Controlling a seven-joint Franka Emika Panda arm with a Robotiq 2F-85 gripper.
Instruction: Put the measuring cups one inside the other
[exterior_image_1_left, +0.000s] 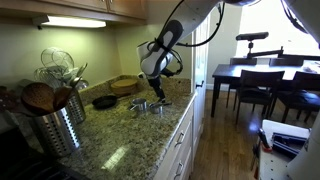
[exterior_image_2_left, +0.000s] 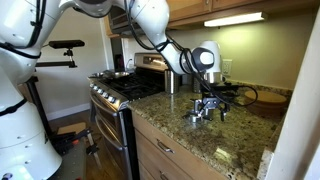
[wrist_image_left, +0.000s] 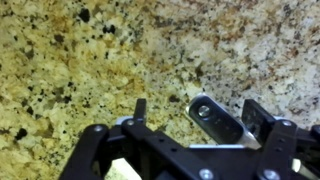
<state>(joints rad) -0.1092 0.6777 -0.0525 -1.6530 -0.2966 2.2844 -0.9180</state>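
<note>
Granite, speckled tan and black, makes up the bench (exterior_image_1_left: 120, 140), and we see the tool (exterior_image_1_left: 157, 97) hanging low over it, roughly midway between the back edge and the front edge. The measuring cups (exterior_image_1_left: 141, 106) sit on the stone directly beneath and just beside the tool. In both exterior views they are only small shiny shapes, so we cannot count them or tell whether any sits inside another. In an exterior view, the same cluster (exterior_image_2_left: 197, 117) lies under the tool (exterior_image_2_left: 207, 103), well away from the stove (exterior_image_2_left: 120, 95) that stands past the bench's end. The wrist view shows more. The tool (wrist_image_left: 200, 112) comes in from the bottom of the picture with its fingers (wrist_image_left: 140, 108) spread wide apart. One flat metal handle (wrist_image_left: 215, 118) with a hole near its tip lies slanted on the stone in the gap between them. The handle is closer to one finger than to the other, and we cannot tell whether it touches that finger; its bowl is hidden behind the tool. Toward the back edge rests a small black pan (exterior_image_1_left: 104, 101), set apart from the cups. A ribbed steel utensil holder (exterior_image_1_left: 62, 125) full of spoons and whisks stands near the bench's nearest corner, far from the tool.
</note>
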